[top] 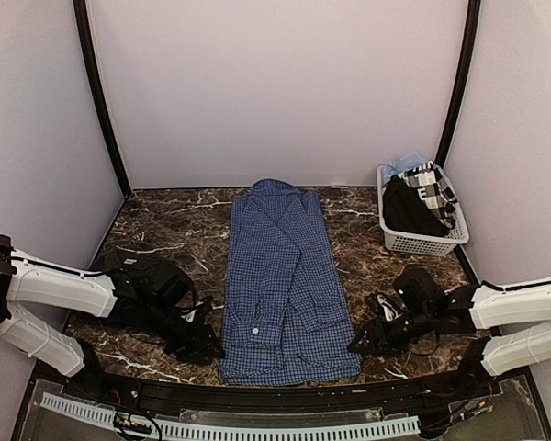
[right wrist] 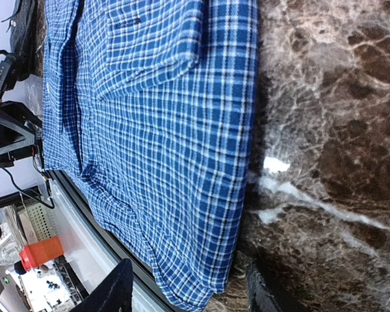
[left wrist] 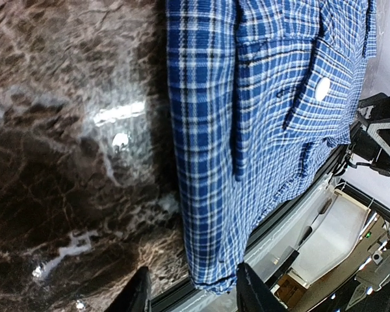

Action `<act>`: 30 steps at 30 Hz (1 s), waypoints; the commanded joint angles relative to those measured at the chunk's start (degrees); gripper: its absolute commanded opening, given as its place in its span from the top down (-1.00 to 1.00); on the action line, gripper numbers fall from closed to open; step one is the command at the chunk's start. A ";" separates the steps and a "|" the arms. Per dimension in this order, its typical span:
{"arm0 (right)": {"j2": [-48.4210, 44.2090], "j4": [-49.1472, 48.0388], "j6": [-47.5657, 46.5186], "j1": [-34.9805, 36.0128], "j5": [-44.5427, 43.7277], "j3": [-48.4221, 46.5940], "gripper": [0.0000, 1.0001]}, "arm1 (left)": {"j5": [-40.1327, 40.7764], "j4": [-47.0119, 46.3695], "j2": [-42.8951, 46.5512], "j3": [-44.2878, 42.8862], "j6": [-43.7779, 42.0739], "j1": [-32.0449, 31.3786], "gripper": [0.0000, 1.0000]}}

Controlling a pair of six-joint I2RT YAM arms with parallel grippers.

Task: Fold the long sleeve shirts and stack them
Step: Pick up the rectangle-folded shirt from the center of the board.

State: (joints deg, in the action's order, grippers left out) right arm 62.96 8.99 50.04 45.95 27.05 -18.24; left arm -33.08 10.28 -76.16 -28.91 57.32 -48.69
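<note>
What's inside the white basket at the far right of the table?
The basket holds a near-black garment, a black-and-white checked cloth and pale blue fabric. Anything beneath them is covered.

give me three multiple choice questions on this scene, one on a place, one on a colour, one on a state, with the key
1. Where does the white basket stand on the table?
A) far right corner
B) near left corner
C) centre

2. What colour is the shirt spread on the table?
A) red
B) plain white
C) blue check

3. How does that shirt lie?
A) bunched in a heap
B) flat, folded into a long strip
C) draped over the basket

Key:
1 A: the basket sits at the back, by the right wall.
2 C: both wrist views show blue check cloth.
3 B: it lies flat down the table's middle, sleeves folded in.
</note>
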 commanded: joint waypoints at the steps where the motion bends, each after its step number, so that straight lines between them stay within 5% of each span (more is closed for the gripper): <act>1: 1.60 -6.07 0.06 -1.80 0.82 1.18 -0.11 | -0.36 -3.84 -2.29 -0.45 -0.40 0.97 0.13; 13: 0.84 -11.92 3.92 -2.26 -0.41 5.49 0.00 | -1.14 -9.60 -8.11 -0.21 0.34 1.39 0.18; 30: 13.56 -26.19 4.78 -5.02 -0.71 1.89 0.04 | -3.15 -18.13 -12.40 -0.17 2.03 6.51 0.33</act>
State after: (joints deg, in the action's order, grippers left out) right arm 73.76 -13.89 54.54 42.54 28.47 -15.79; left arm -37.56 -7.25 -87.46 -29.30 59.16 -44.07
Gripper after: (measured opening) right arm 0.481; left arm 0.337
